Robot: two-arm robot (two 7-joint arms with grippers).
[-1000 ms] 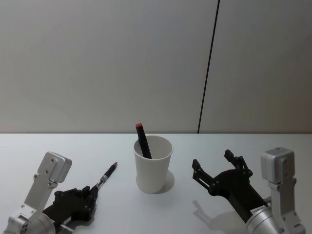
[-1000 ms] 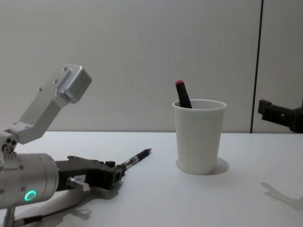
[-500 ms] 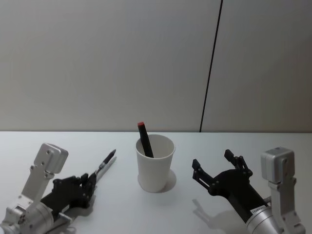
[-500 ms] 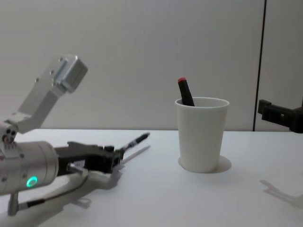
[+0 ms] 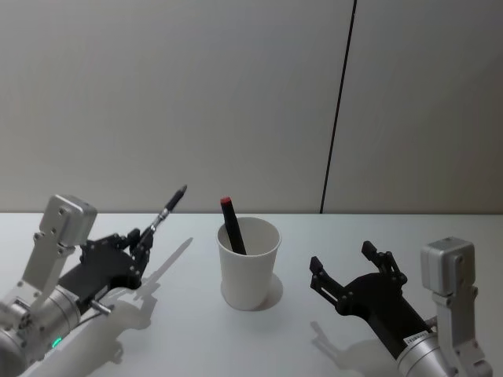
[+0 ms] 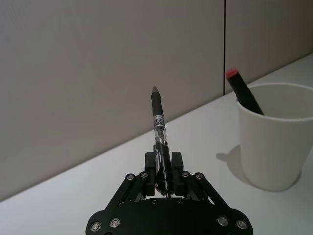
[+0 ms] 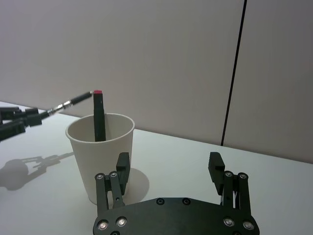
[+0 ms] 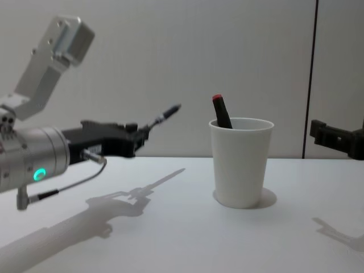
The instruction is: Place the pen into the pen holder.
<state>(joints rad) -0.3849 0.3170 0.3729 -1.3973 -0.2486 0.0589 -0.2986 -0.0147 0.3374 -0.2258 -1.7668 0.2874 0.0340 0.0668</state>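
Now the pen (image 5: pixel 167 208) is up off the table (image 5: pixel 196 338), left of the cup (image 5: pixel 248 267) and apart from it. It slants with its tip raised toward the far right, about level with the cup's rim. The left gripper (image 5: pixel 140 239) has its jaws closed on the pen's lower end. The cup stands upright mid-table with a red-capped black marker (image 5: pixel 231 226) leaning inside. The right gripper (image 5: pixel 342 258) hangs near the cup's right, jaws wide and holding nothing.
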